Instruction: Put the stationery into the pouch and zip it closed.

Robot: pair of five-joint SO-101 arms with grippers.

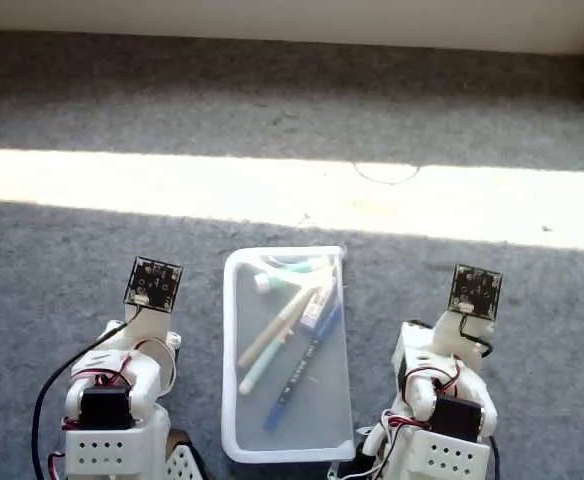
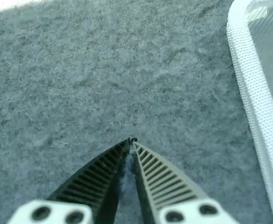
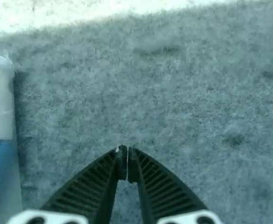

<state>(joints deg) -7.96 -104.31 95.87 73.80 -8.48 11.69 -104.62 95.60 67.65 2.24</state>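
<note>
In the high view, the translucent pouch [image 1: 230, 350] lay flat on the grey carpet [image 1: 92, 230], between the left arm [image 1: 122, 385] and the right arm [image 1: 442, 390]. It sat on the near side of a band of sunlight [image 1: 172, 185]. The stationery [image 1: 292, 345], several pens and markers lying at slants, showed through the pouch's skin and none lay loose on the carpet, so the filling part of the task looked done. Whether the zip was run closed could not be made out from above, so the zipping may be what was left. Both arms were folded low at their bases, one on each side of the pouch and clear of it. In the left wrist view, the left gripper [image 2: 132, 141] had its jaws pressed together at the tips with nothing between them. It hung over bare carpet, and the pouch's white mesh rim [image 2: 253, 102] ran past off to one side, apart from the jaws. In the right wrist view, the right gripper [image 3: 123, 150] likewise had its jaws closed tip to tip on nothing. One edge of the pouch [image 3: 1, 140], pale with blue showing through it, lay well aside of the jaws. Neither gripper touched the pouch.
</note>
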